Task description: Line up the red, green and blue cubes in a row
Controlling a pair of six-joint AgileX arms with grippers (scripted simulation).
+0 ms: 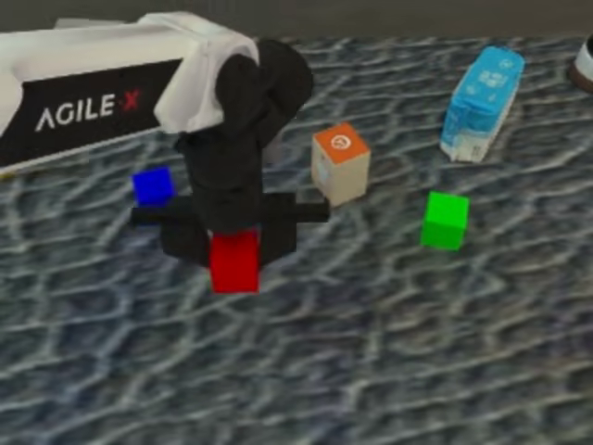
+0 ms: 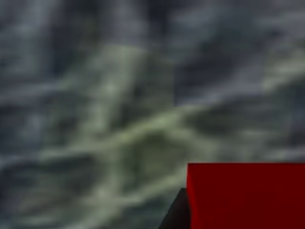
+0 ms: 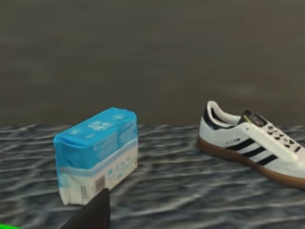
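1. The left gripper is hanging over the left-centre of the table, its fingers appearing to be closed on the red cube, which is showing just below the black wrist in the top view. The left wrist view is showing that cube pressed beside one dark finger, so I am judging it held, though whether it is lifted or resting on the surface I cannot tell.

2. The blue cube is sitting near the table's left edge, just beyond the gripper's crossbar, toward the far side.

3. The green cube is lying well apart, toward the right edge, roughly level with the gripper.

4. The deciding relation: red is lying between blue and green but nearer the front edge than both, so the row probably needs it aligned with them.

5. A beige carton is standing just beside the gripper and could be clipped.

6. The right arm is out of the top view; its fingers cannot be judged. Its wrist camera is facing a blue-and-white pack and a sneaker.
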